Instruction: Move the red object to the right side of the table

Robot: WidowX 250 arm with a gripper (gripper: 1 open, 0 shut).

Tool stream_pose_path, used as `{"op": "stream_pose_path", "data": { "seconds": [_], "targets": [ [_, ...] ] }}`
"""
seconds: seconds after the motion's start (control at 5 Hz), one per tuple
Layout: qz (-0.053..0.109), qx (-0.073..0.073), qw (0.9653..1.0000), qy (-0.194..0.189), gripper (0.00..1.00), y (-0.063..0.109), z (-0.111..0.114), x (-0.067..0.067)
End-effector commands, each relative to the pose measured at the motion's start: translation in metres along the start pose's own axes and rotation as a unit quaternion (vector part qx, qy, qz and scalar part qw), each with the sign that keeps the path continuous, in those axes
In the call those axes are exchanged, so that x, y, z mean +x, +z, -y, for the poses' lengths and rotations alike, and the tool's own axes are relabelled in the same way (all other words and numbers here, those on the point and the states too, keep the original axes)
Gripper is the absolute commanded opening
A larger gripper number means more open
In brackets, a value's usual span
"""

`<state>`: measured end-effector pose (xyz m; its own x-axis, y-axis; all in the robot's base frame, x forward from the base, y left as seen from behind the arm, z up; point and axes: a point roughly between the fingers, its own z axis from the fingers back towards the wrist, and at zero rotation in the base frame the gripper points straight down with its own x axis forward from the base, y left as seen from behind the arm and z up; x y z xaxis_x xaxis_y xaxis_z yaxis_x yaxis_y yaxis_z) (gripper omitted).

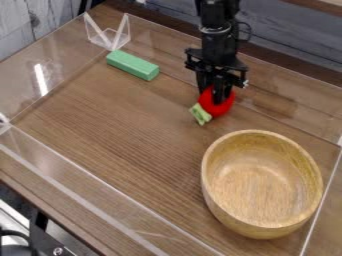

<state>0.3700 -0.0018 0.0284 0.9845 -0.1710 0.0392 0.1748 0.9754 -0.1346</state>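
The red object (218,100) is a small glossy red toy with a light-green stem end (199,114) pointing down-left; it rests low on the wood-grain table (120,150), just above the bowl. My gripper (218,90) comes straight down from the black arm and is shut on the red object, its fingers covering the toy's top half.
A large wooden bowl (263,181) sits at the lower right, close below the red object. A flat green rectangular block (134,66) lies at the upper left. Low clear acrylic walls (54,60) border the table.
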Motion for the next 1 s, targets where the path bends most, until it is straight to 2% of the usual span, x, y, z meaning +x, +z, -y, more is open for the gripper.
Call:
{"op": "stream_pose_path", "data": {
  "seconds": [0.0,0.8],
  "targets": [
    [0.006,0.004,0.9999,-0.011,0.00,-0.003,0.010,0.000],
    [-0.004,0.006,0.9999,-0.010,0.00,-0.018,0.020,0.001]
  ]
}}
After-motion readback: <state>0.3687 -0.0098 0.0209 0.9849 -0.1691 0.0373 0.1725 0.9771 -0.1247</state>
